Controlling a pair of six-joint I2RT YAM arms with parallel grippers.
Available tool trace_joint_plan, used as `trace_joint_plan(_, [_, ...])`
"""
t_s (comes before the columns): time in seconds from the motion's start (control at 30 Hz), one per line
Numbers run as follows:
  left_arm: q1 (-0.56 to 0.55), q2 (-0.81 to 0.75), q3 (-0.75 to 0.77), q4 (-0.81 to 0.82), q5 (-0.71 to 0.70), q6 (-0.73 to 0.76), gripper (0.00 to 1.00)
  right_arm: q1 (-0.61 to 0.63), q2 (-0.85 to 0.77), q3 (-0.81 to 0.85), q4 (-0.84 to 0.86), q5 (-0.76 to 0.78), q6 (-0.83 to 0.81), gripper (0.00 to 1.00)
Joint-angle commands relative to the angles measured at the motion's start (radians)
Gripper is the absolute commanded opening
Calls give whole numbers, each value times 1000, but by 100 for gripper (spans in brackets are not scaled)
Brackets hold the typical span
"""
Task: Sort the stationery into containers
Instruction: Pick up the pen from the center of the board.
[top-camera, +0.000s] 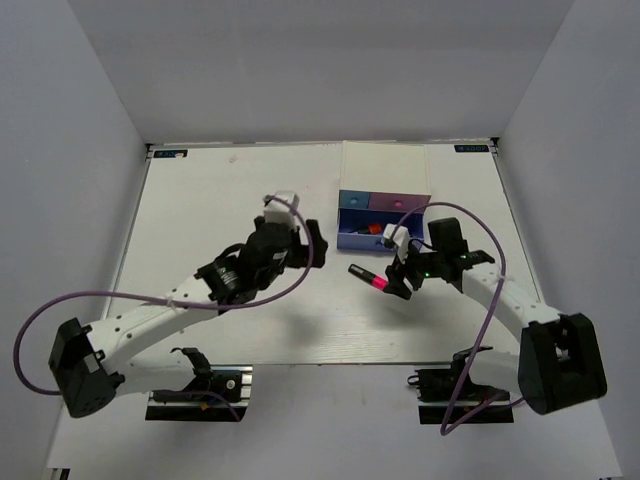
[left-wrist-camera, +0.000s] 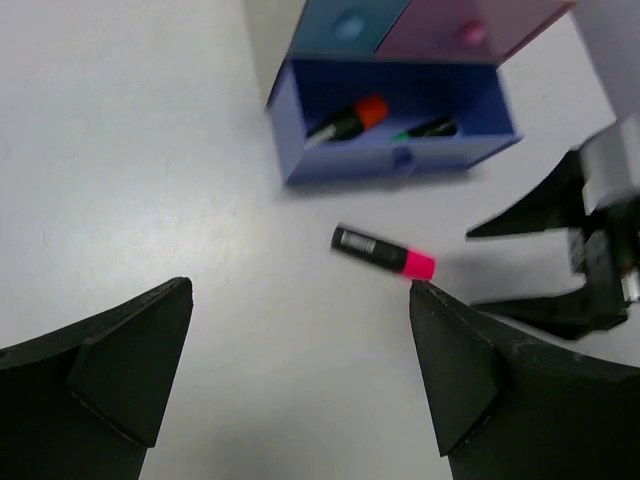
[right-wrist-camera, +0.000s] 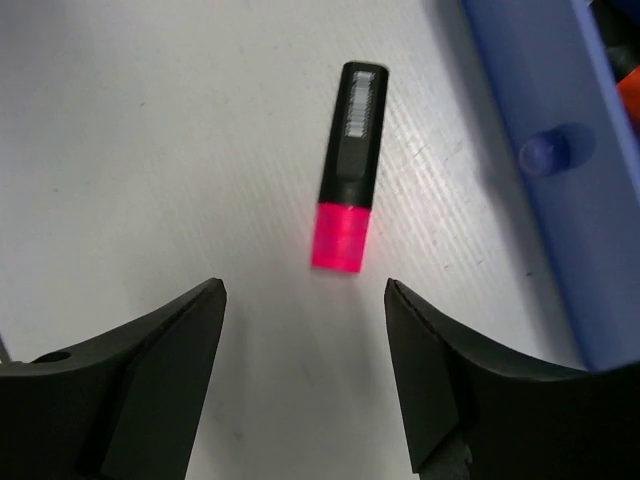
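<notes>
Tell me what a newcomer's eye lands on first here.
The pink-capped marker lies alone on the white table, just in front of the pulled-out blue drawer. That drawer already holds an orange-capped marker and a green-capped marker. The right gripper hangs open at the pink cap end, and the left gripper stands wide open and empty, facing it.

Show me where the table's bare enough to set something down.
Bare: the table's far-left stretch, left edge to cabinet, and the far-right strip beside the cabinet. Crowded: the middle, where the left hand, right hand and pink-capped marker cluster before the open blue drawer.
</notes>
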Motion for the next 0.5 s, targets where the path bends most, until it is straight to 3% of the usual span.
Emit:
trace_joint_plan(0.0, [3, -140, -171, -143, -33, -280, 99, 47, 89, 96, 57, 80, -25, 71])
trace_joint_plan(0.2, [3, -361, -380, -145, -24, -461, 99, 106, 187, 151, 80, 194, -12, 75])
trace_joint_plan(0.47, [3, -411, -378, -224, -44, -474, 99, 164, 284, 162, 135, 266, 31, 77])
